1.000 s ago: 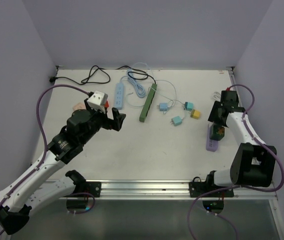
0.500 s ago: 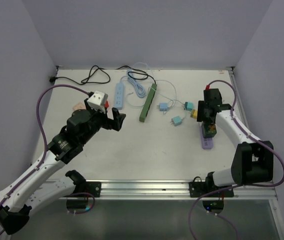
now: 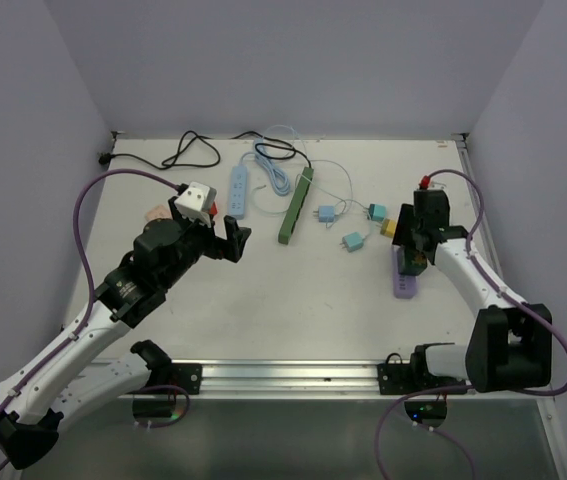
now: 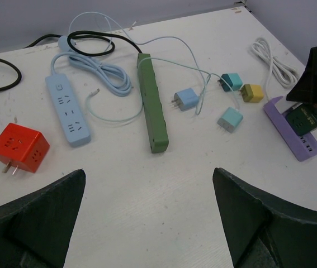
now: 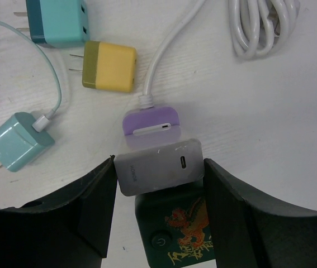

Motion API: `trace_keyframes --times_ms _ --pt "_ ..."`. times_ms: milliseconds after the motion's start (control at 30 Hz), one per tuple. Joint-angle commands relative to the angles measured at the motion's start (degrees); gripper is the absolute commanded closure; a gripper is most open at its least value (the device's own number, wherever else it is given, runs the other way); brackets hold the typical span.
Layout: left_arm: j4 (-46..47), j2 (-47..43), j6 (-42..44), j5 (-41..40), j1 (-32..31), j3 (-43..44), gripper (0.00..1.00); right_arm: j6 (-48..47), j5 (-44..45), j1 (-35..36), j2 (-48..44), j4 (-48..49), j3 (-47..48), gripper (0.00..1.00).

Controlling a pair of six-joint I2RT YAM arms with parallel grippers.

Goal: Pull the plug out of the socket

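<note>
The right claw (image 5: 159, 167) is clamped on the gray plug (image 5: 158, 170). Pull it straight out of the purple socket (image 5: 150, 124), not sideways. The left claw (image 4: 148, 184) hangs wide apart.

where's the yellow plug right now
In the top view the yellow plug lies on the table's right side, beside the dark teal plug and just past the far end of the purple strip, near the right hand.
</note>
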Motion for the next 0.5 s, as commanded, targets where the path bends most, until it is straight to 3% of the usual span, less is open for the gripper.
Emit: trace_keyframes --times_ms 0,167,300,467 --pt "1.0 -0.5 1.1 -0.4 -0.3 -0.2 0.00 5.0 -4.8 -2.2 -2.1 7.0 -0.3 0.71" --pt "1.0 -0.4 1.1 -0.2 -0.3 -0.2 0.00 3.7 3.2 -2.2 -5.2 7.5 -2.3 0.76" --pt "1.1 -0.1 1.1 0.1 -0.4 -0.2 0.00 2.7 3.9 -1.7 -13.5 16.0 -10.6 0.80" --pt "1.1 0.4 1.1 0.4 -0.4 -0.2 0.01 0.1 5.7 0.4 -14.1 16.6 -11.8 0.83"
